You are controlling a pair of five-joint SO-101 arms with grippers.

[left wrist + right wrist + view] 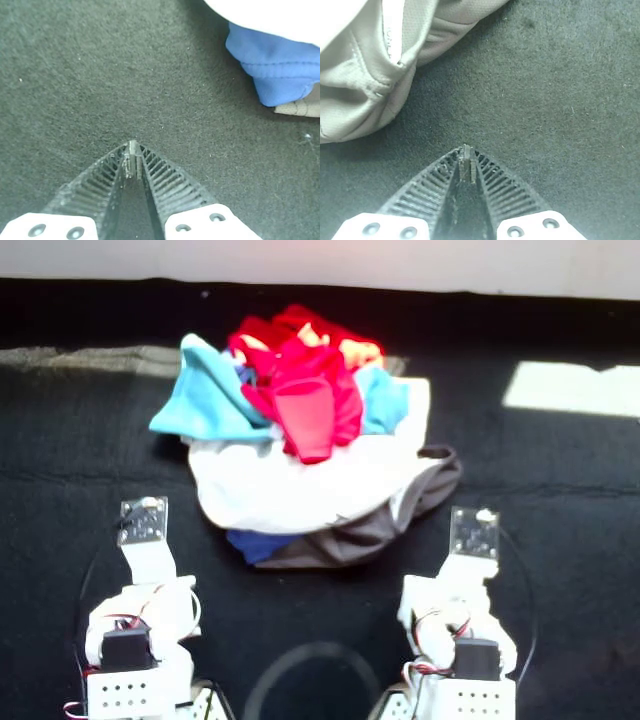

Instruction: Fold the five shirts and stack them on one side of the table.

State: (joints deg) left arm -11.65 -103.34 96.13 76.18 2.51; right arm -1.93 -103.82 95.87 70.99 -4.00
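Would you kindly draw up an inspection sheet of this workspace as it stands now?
Surface: dark cloth covers the table, with a sunlit patch on it.
Job's things: one unfolded pile of shirts; red shirt on top, light blue shirt beside it, white shirt beneath, blue shirt and grey shirt lowest.
Clutter: nothing seen.
Grippers: left gripper shut, empty, near the blue shirt; right gripper shut, empty, near the grey shirt.
Cables: wires at the arm bases; a dark loop, perhaps a cable, between them.
Surroundings: pale strip along the far edge.
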